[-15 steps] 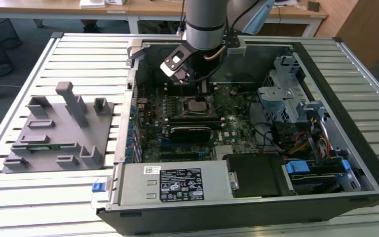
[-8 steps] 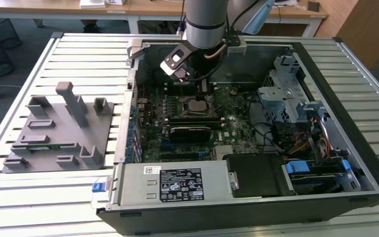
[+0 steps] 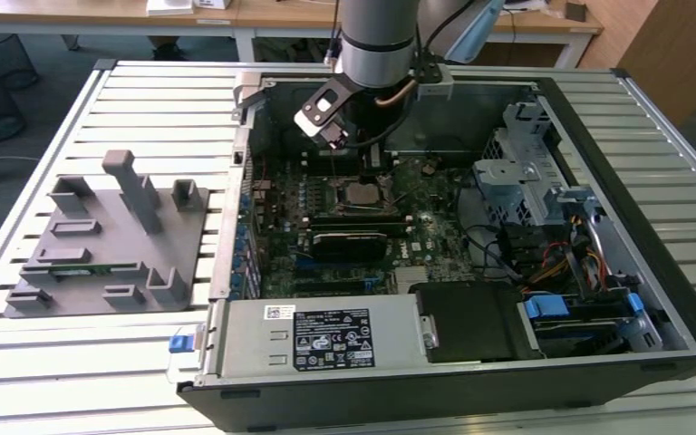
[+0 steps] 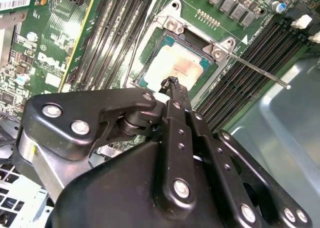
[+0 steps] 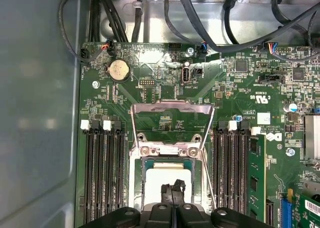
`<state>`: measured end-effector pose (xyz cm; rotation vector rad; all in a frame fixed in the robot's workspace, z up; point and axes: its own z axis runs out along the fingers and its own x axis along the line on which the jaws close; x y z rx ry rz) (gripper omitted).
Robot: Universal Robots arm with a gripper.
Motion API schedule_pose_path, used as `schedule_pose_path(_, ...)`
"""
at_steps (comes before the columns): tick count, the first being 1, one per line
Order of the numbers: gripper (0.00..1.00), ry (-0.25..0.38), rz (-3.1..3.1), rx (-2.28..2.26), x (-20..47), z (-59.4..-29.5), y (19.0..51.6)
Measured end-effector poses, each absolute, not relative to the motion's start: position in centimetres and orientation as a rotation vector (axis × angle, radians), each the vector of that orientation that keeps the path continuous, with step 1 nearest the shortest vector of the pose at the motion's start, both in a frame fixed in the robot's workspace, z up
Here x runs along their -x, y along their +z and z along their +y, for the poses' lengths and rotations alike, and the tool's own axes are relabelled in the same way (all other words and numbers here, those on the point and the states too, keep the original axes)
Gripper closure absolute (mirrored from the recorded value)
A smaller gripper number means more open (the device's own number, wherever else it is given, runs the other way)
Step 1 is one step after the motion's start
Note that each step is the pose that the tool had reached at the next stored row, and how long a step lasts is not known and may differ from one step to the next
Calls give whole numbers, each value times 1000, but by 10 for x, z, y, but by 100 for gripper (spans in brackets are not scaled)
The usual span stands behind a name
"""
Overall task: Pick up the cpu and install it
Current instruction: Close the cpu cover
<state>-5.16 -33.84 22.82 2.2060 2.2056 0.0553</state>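
The cpu, a flat square chip with a pale shiny top, lies inside the socket frame on the green motherboard; in the first wrist view the cpu sits below the hinged metal load plate, which stands flipped open. My gripper hangs just above the chip's near edge, its two thin black fingers pressed together with nothing between them. In the exterior view the gripper reaches down into the open computer case, just behind the socket.
The socket's thin lever sticks out sideways. Black memory slots flank the socket, with a green memory stick beside one bank. A drive cage, power supply and cables crowd the case. A grey fixture board lies outside on the exterior view's left.
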Motion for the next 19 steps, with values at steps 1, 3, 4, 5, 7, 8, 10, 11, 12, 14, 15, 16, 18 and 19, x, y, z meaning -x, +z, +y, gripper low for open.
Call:
schedule_pose_path(1, 89, 55, 2206, -2206, 52, -338, 229)
schedule_pose_path(3, 89, 55, 2206, -2206, 52, -338, 230)
schedule_pose_path(4, 89, 55, 2206, -2206, 52, -338, 230)
schedule_pose_path(5, 89, 55, 2206, -2206, 52, -338, 230)
schedule_pose_path(7, 89, 55, 2206, -2206, 52, -338, 231)
schedule_pose_path(8, 89, 55, 2206, -2206, 52, -338, 231)
schedule_pose_path(10, 89, 55, 2206, -2206, 52, -338, 232)
schedule_pose_path(11, 89, 55, 2206, -2206, 52, -338, 233)
schedule_pose_path(12, 89, 55, 2206, -2206, 52, -338, 233)
schedule_pose_path(14, 89, 55, 2206, -2206, 52, -338, 235)
schedule_pose_path(15, 89, 55, 2206, -2206, 52, -338, 236)
schedule_pose_path(16, 89, 55, 2206, -2206, 52, -338, 238)
schedule_pose_path(18, 89, 55, 2206, -2206, 52, -338, 242)
schedule_pose_path(19, 89, 55, 2206, -2206, 52, -338, 244)
